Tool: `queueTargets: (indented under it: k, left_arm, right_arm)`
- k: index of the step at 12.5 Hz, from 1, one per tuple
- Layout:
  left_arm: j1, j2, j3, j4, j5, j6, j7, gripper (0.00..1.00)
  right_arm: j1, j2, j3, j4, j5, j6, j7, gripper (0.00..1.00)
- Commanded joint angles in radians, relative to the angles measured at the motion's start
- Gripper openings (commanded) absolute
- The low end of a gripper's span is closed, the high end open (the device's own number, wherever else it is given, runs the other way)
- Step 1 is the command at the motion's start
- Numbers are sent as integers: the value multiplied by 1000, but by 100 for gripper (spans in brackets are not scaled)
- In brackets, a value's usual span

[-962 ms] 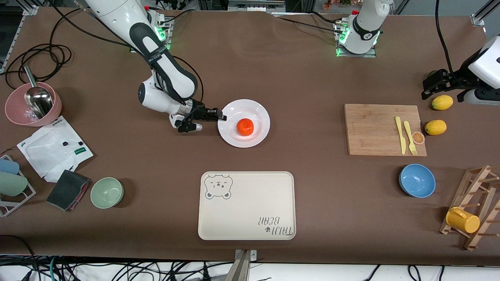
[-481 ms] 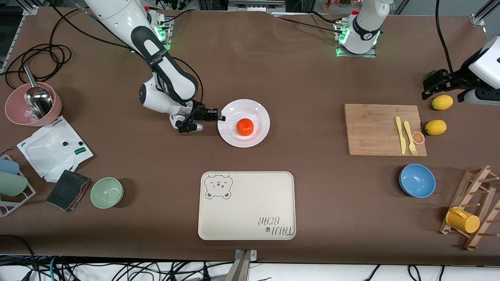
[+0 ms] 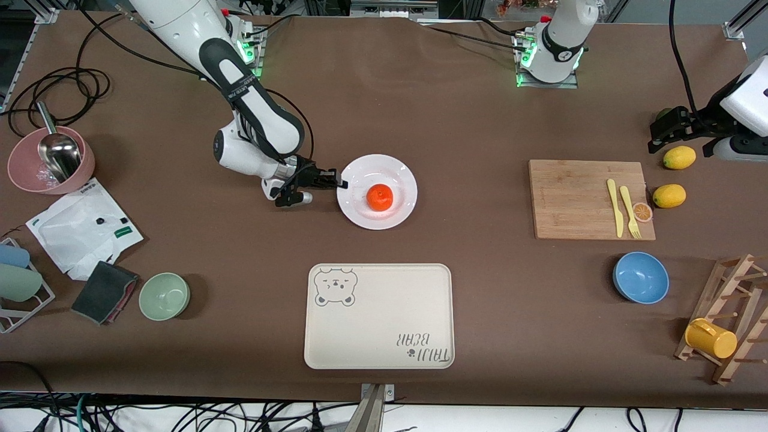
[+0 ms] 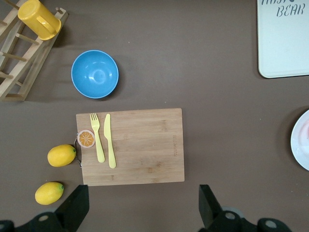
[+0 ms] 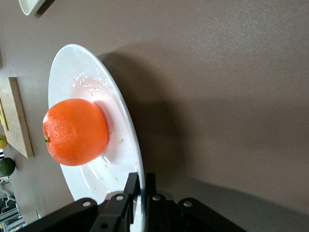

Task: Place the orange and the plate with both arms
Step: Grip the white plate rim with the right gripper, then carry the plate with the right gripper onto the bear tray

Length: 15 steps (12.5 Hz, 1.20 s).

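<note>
A white plate lies mid-table with the orange resting in its well. My right gripper is low at the plate's rim on the side toward the right arm's end. In the right wrist view its fingers are shut on the plate rim, one above and one below, with the orange just past them. My left gripper waits in the air over the left arm's end of the table, above a lemon. It is open and empty, and the plate edge shows far off.
A beige bear tray lies nearer the camera than the plate. A wooden board with yellow cutlery, two lemons, a blue bowl and a rack with a yellow cup fill the left arm's end. A green bowl and a pink bowl sit at the right arm's end.
The right gripper's fingers have closed onto the plate rim. The plate and orange shifted slightly toward the left arm's end and the camera. The left arm has not moved.
</note>
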<state>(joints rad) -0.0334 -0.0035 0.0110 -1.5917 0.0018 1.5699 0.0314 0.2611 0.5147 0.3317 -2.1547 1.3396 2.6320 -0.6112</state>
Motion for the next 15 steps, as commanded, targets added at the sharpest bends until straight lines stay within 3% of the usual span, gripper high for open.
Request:
queueTargets:
  k: [1, 7, 12, 15]
  left_arm:
    - [4, 14, 1, 32, -11, -22, 25, 100]
    - [4, 14, 1, 32, -11, -22, 25, 100]
    - [7, 13, 4, 32, -11, -27, 25, 100]
    - [6, 13, 4, 30, -11, -30, 24, 100]
  right_arm:
    - [-6, 13, 6, 53, 41, 17, -13, 0]
    - [-34, 57, 1, 237, 38, 6, 72, 0]
    - [-25, 299, 1, 594, 24, 5, 196, 0]
    - [-25, 433, -3, 815, -123, -52, 385, 0]
